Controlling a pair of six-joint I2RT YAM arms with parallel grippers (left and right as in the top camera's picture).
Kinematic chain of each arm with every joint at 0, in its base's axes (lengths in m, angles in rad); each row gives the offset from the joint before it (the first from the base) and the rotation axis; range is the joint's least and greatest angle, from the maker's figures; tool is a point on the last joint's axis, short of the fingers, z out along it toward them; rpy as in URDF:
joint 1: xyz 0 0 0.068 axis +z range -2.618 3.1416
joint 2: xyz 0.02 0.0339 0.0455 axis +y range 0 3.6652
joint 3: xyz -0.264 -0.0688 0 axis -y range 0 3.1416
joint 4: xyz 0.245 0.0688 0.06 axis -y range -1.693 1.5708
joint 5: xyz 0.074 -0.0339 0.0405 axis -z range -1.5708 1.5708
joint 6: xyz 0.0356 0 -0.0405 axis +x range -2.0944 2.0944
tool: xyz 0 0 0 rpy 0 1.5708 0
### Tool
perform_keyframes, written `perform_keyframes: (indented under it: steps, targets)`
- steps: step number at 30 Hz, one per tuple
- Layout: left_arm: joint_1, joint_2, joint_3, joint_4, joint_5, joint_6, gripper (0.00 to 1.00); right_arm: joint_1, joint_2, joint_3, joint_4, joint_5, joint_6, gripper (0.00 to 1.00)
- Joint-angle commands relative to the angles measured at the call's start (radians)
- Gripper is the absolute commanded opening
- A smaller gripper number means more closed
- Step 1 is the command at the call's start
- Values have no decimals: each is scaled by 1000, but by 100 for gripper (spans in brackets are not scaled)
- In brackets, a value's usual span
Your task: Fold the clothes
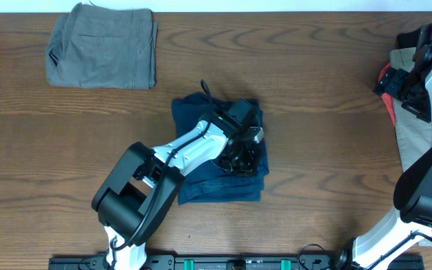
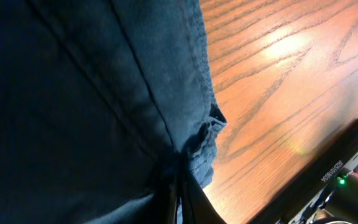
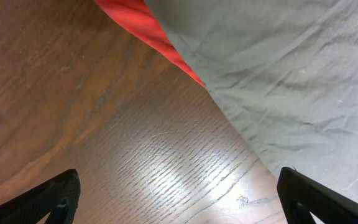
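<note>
The navy-blue shorts [image 1: 201,120] lie folded in a rough square at the middle of the table. My left gripper [image 1: 240,154] rests on their right half. In the left wrist view the navy cloth [image 2: 73,93] fills the left side, with a stitched hem along its edge. The left gripper's jaws [image 2: 180,202] are closed together with a bunched fold of that cloth pinched between them. My right gripper [image 1: 400,84] hovers at the far right edge, away from the shorts. In the right wrist view its fingers [image 3: 179,186] are spread wide over bare wood and hold nothing.
Grey-olive folded shorts [image 1: 103,46] lie at the back left. Beige trousers [image 1: 407,131] lie at the right edge under the right arm, also in the right wrist view [image 3: 291,68], with a red cloth [image 3: 145,25] beside them. The table's front edge [image 2: 328,168] is some way from the left gripper.
</note>
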Motion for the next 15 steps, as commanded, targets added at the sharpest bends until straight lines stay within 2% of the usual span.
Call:
perform_keyframes:
  steps: [1,8,15]
  targets:
    - [-11,29,-2,2,18,-7,6,0,0,15,0,12,-12,99]
    - [-8,-37,0,-34,18,-7,6,0,0,15,0,13,-12,99]
    - [21,-219,0,-75,-34,-7,7,0,0,15,0,12,-12,99]
